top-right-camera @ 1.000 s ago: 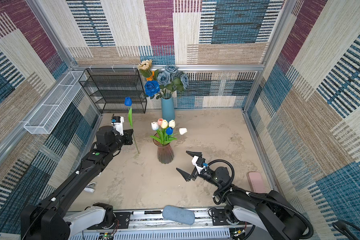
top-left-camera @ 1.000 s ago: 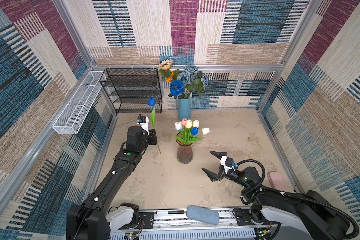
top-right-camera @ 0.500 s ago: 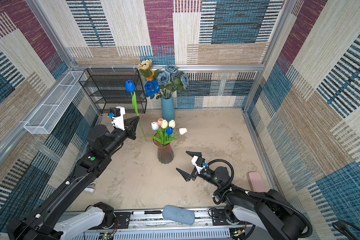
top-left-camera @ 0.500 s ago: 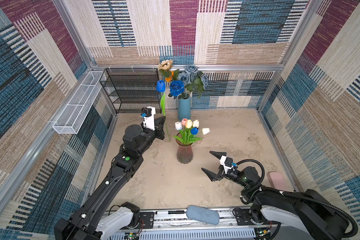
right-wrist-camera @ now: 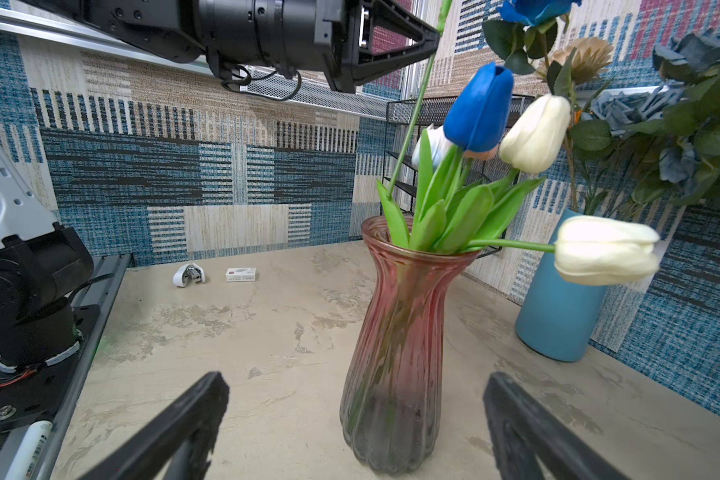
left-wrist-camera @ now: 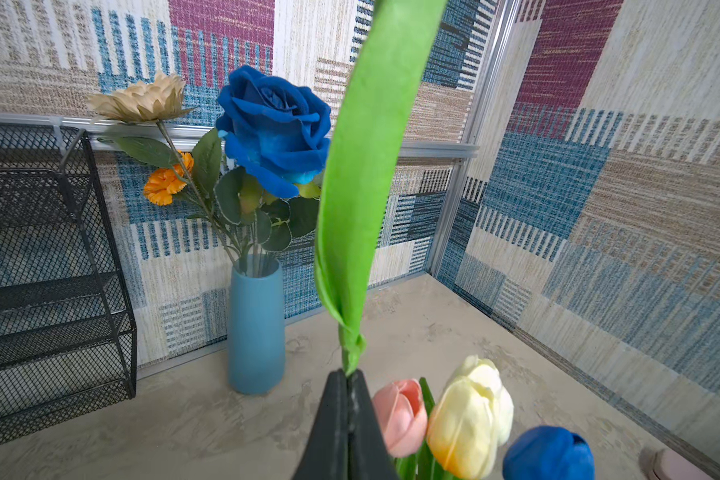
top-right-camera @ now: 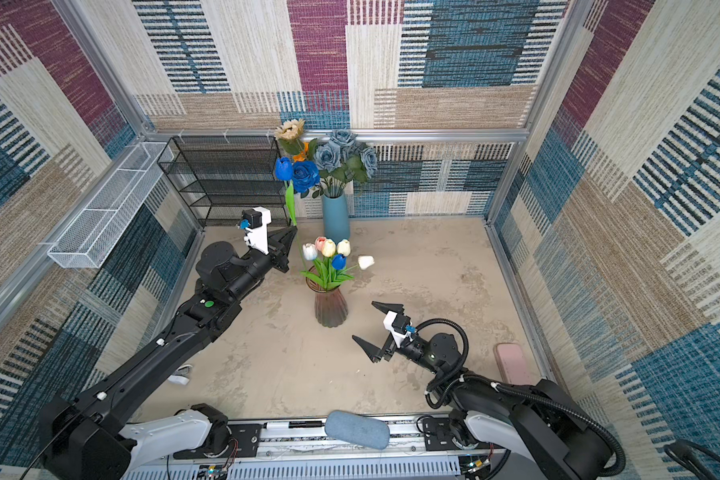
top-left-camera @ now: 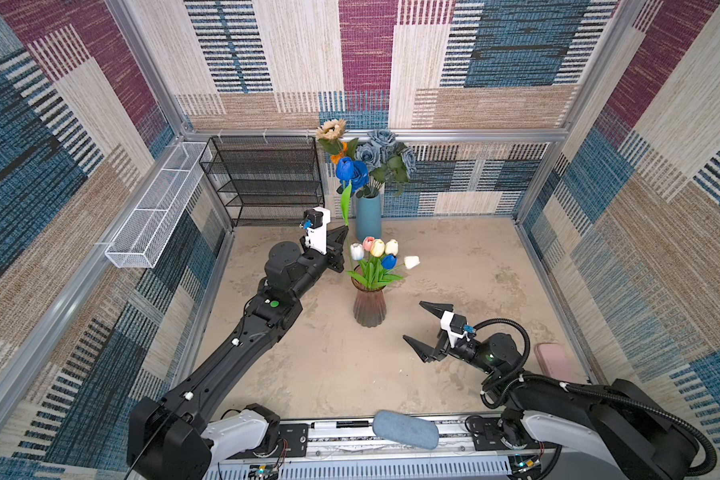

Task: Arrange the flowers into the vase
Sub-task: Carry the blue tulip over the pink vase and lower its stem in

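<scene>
Six tulips (top-left-camera: 377, 247) stand in the pink ribbed glass vase (top-left-camera: 368, 307); my left fingers (left-wrist-camera: 331, 415) clamp a blue long-stemmed tulip (top-right-camera: 283, 168), not yet in; right fingers (top-left-camera: 431, 308) apart.

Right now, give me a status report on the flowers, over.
Left gripper shut on the blue tulip by its stem, right gripper open and empty. Stem end at the pink vase mouth. Tulips already inside crowd the opening.

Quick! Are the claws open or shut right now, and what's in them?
Left claw: shut on the blue tulip, gripping its stem.
Right claw: open, holding nothing.
</scene>
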